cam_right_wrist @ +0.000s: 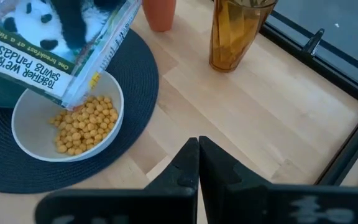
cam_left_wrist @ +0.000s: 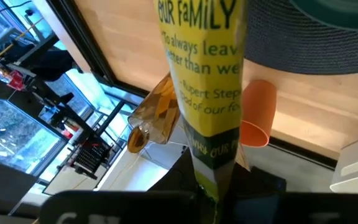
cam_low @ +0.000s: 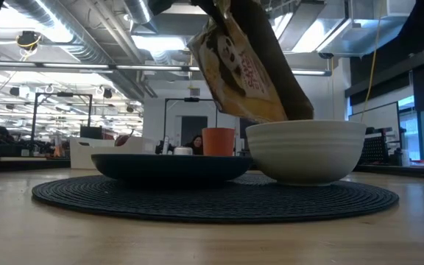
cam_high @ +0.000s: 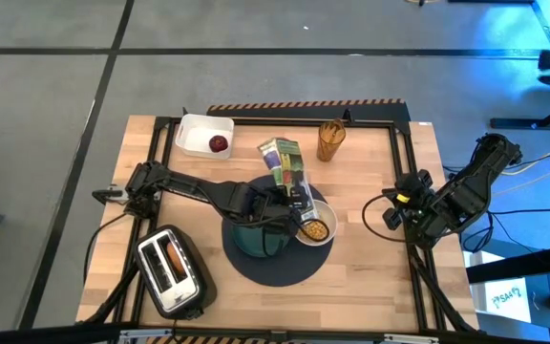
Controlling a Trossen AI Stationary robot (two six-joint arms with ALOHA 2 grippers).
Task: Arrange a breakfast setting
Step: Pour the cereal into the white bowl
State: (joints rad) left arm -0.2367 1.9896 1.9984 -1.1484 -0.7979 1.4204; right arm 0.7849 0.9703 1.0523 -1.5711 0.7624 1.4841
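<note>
A round dark-grey mat (cam_high: 277, 258) lies at the table's middle. The teal plate (cam_high: 252, 237) and the white bowl (cam_high: 317, 229) stand on it, and the bowl holds yellow cereal (cam_right_wrist: 84, 123). My left gripper (cam_high: 277, 204) is shut on a panda cereal box (cam_high: 288, 170) above the bowl. The small orange cup (cam_right_wrist: 159, 12) stands just beyond the mat. The dark red fruit (cam_high: 219, 143) lies in a white tray (cam_high: 199, 129). My right gripper (cam_high: 392, 214) is shut and empty near the table's right edge. I see no spoon. My left gripper holds the cereal box by its narrow yellow-green side (cam_left_wrist: 211, 168), reaching in from the table's left. The box hides the fingers' pads. The box is lifted clear and tilted, with its open end (cam_right_wrist: 73, 99) down over the bowl's rim.
A toaster (cam_high: 170, 270) with something brown in a slot stands at the near left. An amber glass (cam_high: 330, 140) stands at the far side, right of the tray. There is bare wood between the mat and my right gripper.
</note>
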